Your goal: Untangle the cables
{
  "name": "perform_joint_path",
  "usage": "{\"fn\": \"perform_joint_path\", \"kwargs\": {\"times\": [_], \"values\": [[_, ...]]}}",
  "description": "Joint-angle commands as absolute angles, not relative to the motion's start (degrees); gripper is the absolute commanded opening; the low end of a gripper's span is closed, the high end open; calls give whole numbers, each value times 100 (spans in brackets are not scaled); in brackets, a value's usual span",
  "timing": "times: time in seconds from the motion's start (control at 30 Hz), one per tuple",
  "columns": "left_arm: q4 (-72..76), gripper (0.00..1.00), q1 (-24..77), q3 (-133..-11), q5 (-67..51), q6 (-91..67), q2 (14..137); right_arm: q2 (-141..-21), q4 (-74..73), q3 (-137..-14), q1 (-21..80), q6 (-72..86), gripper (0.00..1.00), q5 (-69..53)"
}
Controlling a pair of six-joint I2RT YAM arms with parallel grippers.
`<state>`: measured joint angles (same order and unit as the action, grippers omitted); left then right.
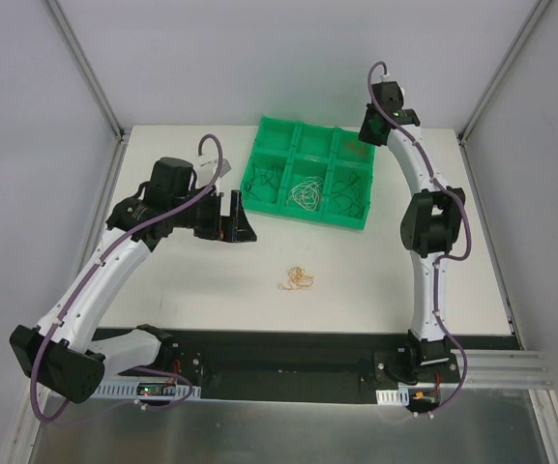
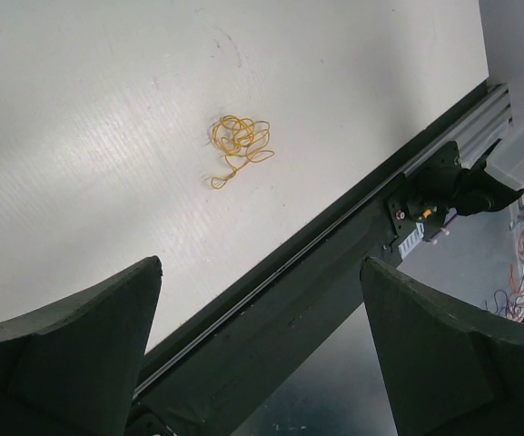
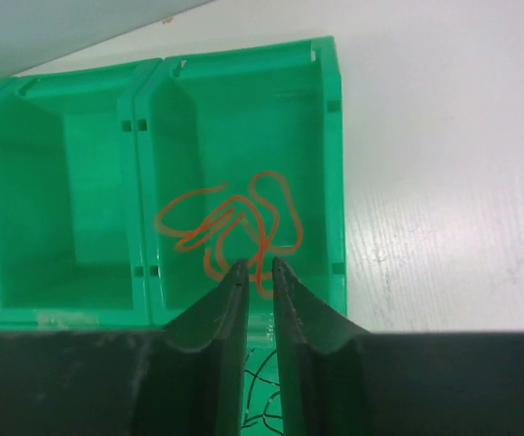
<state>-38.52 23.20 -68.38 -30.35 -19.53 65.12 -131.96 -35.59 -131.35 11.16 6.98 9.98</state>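
Tangle of yellow-orange cables [image 1: 298, 279] loose on the table [image 1: 211, 290], about mid-width, nearer the near edge than the green tray [image 3: 332, 182] at the far edge. Left gripper [image 2: 260, 269] the nearer one by far, parked just off the tray's near left corner, jaws spread wide, nothing between them. From those jaws: tangle ahead and well apart, out on bare table, not under the fingers. No real long axis, just a round clump with one thin tail trailing back toward the fingers in the left wrist view. Right gripper [image 3: 254, 265] well away, over the tray's far right compartment, jaws almost together with only a slit showing, tips at the near loop of a red-orange cable [image 3: 234, 227] lying in that compartment — cannot tell whether pinched or let go. White cables [image 1: 306, 193] and black cables [image 1: 348, 188] in other compartments, too fine to sort out. Judgement: next pick likely for the left arm — reach toward the near edge, then straight down onto the clump
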Motion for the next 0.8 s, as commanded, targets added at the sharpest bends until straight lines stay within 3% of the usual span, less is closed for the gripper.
{"fn": "perform_joint_path", "kwargs": {"times": [0.0,0.1,0.2,0.43,0.67,0.77], "values": [[-4157,90,2329,-7172,-3006,-1512,6407,-13342,-3788,-13684,1143,711,32,888],[-4324,90,2329,-7251,-3006,-1555,6381,-13202,-3937,-13562,1151,765,48,704],[-4430,90,2329,-7286,-3032,-1678,6407,-12772,-4191,-13054,1178,791,54,361],[-4447,84,2329,-6918,-3120,-2126,6749,-10463,-3842,-9893,2011,264,55,-587],[-4211,60,2539,-6320,-3542,-2707,7400,-8554,-2456,-6534,3224,211,53,-2432],[-3974,54,2829,-6197,-3647,-2795,7663,-8210,-2207,-5662,3541,316,50,-2575]]}}
